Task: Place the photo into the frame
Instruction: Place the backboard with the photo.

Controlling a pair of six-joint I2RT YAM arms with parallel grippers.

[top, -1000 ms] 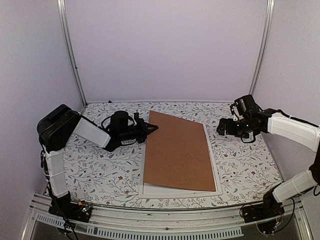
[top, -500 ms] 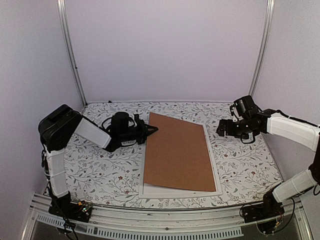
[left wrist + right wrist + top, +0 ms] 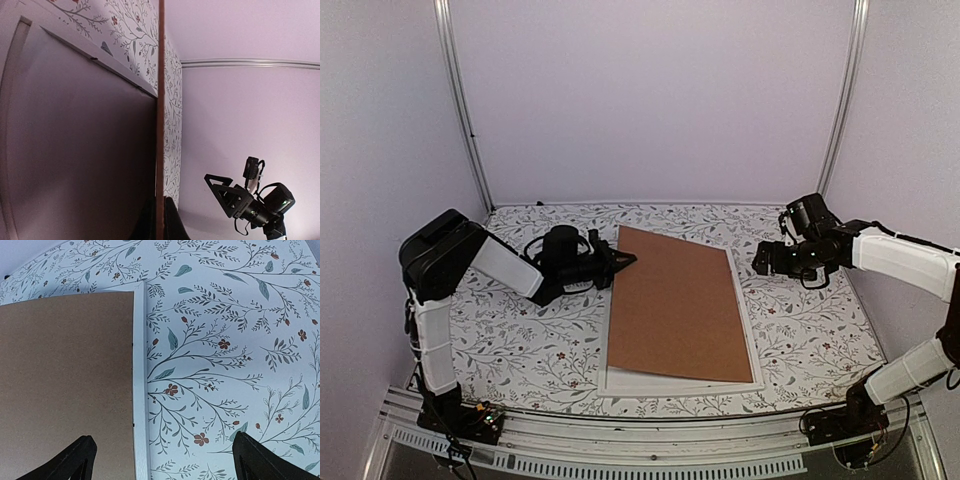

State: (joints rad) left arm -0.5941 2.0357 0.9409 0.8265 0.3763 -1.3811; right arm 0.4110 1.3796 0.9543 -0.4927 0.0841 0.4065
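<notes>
A brown backing board point(image 3: 675, 300) lies over the white frame point(image 3: 680, 385), which shows as a thin white border at the near and right sides. My left gripper point(image 3: 625, 258) is shut on the board's far left edge. In the left wrist view the board point(image 3: 161, 100) is seen edge-on between my gripper's point(image 3: 161, 222) fingers, with a dark shaded surface to its left. My right gripper point(image 3: 760, 262) is open and empty, above the table just right of the frame's far right part. In its wrist view the frame rail point(image 3: 140, 390) and board point(image 3: 65, 380) lie between its fingers point(image 3: 162, 460). The photo is hidden.
The table point(image 3: 520, 340) has a floral cloth. Pale walls and metal posts point(image 3: 460, 100) close in the back and sides. The right gripper point(image 3: 227, 192) shows in the left wrist view, across the board.
My left arm's elbow has sunk slightly. The board's far left part and my right gripper have also sunk slightly. The frame has not visibly moved.
</notes>
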